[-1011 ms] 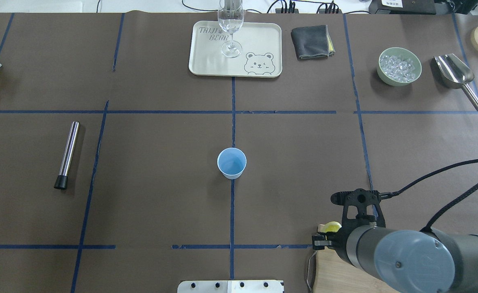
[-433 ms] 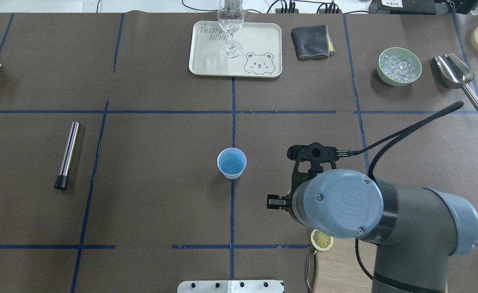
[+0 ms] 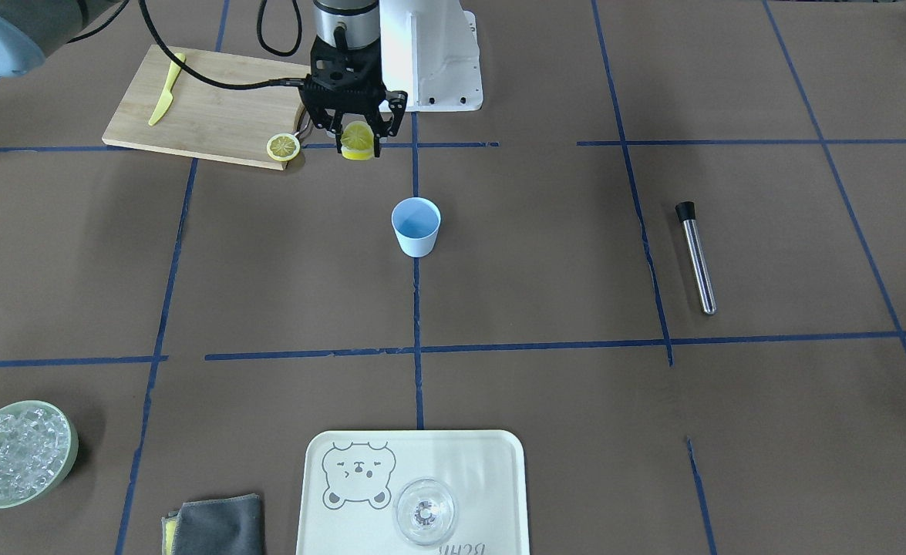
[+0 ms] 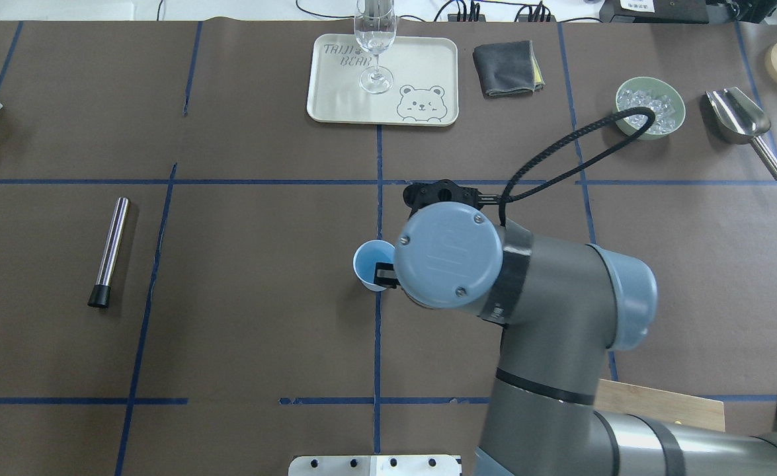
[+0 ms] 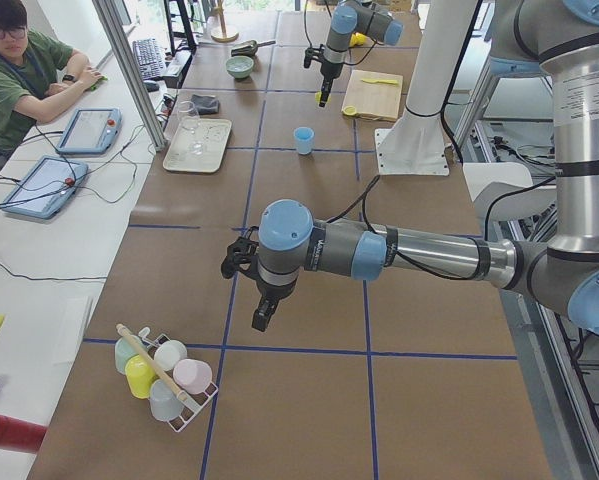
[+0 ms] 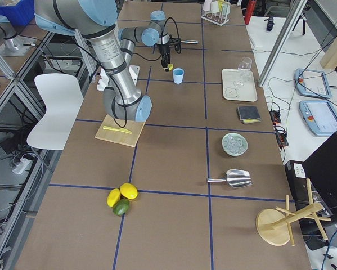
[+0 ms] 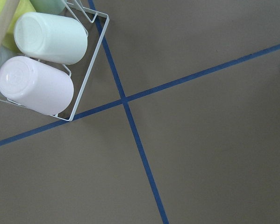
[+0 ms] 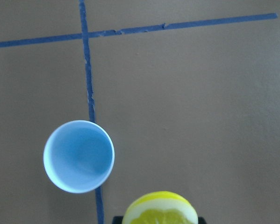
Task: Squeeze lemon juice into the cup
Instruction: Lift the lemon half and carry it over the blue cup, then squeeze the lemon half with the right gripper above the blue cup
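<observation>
My right gripper (image 3: 358, 149) is shut on the lemon (image 3: 358, 136), a yellow piece with a pale cut face, and holds it above the table. The right wrist view shows the lemon (image 8: 161, 211) at the bottom edge, with the pale blue cup (image 8: 79, 156) upright and to the left of it, not under it. The cup (image 3: 415, 226) stands at the table's middle on a blue tape line. In the overhead view the wrist covers the gripper beside the cup (image 4: 369, 260). My left gripper (image 5: 262, 318) hangs over bare table far from the cup; I cannot tell its state.
A second lemon slice (image 3: 283, 146) lies at the corner of the wooden board (image 3: 213, 108), with a yellow knife (image 3: 166, 91). Farther off are a tray (image 4: 421, 66) with a glass (image 4: 375, 39), a grey cloth (image 4: 506, 67), an ice bowl (image 4: 666, 129), a scoop (image 4: 738, 119), a metal rod (image 4: 110, 248) and a cup rack (image 5: 164, 375).
My right arm has carried the lemon from the wooden board at the near right to just beside the cup. A second slice still lies at the board's corner.
</observation>
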`<state>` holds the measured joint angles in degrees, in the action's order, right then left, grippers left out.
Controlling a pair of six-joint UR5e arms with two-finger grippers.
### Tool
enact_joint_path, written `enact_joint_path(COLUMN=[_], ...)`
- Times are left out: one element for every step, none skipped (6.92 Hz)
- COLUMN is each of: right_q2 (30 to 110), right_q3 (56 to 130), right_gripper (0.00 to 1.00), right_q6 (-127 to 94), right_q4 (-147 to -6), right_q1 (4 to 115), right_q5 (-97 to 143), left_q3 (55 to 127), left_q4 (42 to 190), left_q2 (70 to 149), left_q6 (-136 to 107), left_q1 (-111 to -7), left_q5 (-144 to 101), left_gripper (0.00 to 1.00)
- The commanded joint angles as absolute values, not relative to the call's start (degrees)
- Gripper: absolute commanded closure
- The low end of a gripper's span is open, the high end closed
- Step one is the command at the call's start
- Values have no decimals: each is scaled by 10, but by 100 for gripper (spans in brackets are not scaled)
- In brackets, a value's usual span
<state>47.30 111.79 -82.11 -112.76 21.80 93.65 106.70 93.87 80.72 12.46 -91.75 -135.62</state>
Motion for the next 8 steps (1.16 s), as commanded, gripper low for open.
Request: enact_joint_path(right_q2=[388, 382, 381, 381, 384, 386, 390, 391], right_q3=[1003, 963, 921, 914, 915, 916, 919, 922], right_gripper=[100, 100, 100, 100, 94, 61, 1, 0], right_q6=[-810, -811, -810, -810, -809, -809, -809, -809], right_q4=[-1122, -1077, -1038, -1033, -1033, -1033, -1033, -1033], right_q1=[248, 248, 248, 247, 245, 245, 244, 244], right_q5=[947, 947, 948, 961, 974, 974, 974, 974], left_q3=[1067, 1067, 1067, 1067, 1067, 1066, 1067, 1066], left_q4=[939, 939, 939, 939, 939, 939, 939, 939], left_q2=[805, 804, 805, 805, 806, 806, 806, 806], left_q6=[124, 125, 125, 125, 125, 124, 125, 124], left_q1=[-918, -918, -918, -918, -918, -918, -918, -918], left_q5=[-1356, -1356, -1356, -1356, -1356, -1356, -1356, -1356], left_gripper=[0, 0, 0, 0, 0, 0, 0, 0])
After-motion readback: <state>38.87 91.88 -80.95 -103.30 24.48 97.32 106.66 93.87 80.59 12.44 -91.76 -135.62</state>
